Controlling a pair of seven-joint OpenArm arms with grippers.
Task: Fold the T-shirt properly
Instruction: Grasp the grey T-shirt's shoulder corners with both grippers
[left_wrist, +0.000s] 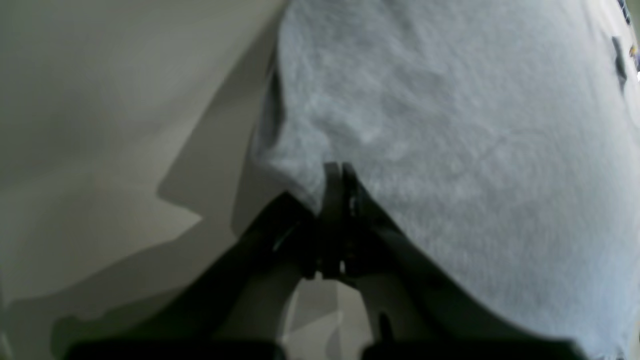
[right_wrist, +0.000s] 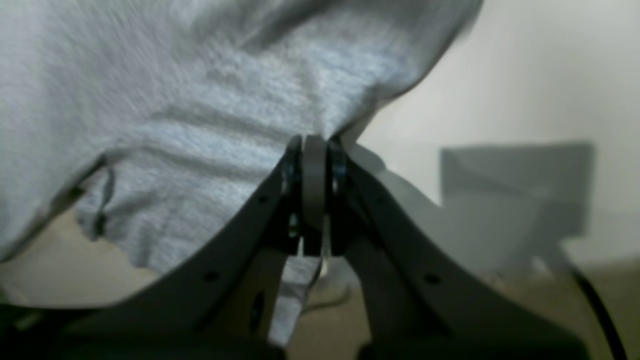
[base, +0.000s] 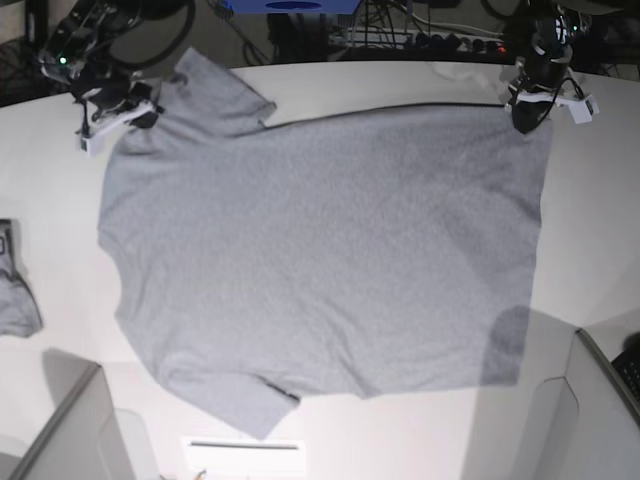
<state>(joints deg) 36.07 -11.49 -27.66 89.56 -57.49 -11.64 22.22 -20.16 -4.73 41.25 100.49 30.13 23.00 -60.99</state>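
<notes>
The heather-grey T-shirt lies spread on the white table, plain side up, with its sleeves at the left of the base view and its hem at the right. My left gripper is shut on the far hem corner; the left wrist view shows its jaws pinching the shirt's edge. My right gripper is shut on the far left edge by the far sleeve; the right wrist view shows it clamped on bunched cloth. No lettering shows.
A small grey cloth piece lies at the table's left edge. Grey dividers stand at the near left and near right corners. Cables and a power strip run behind the table's far edge.
</notes>
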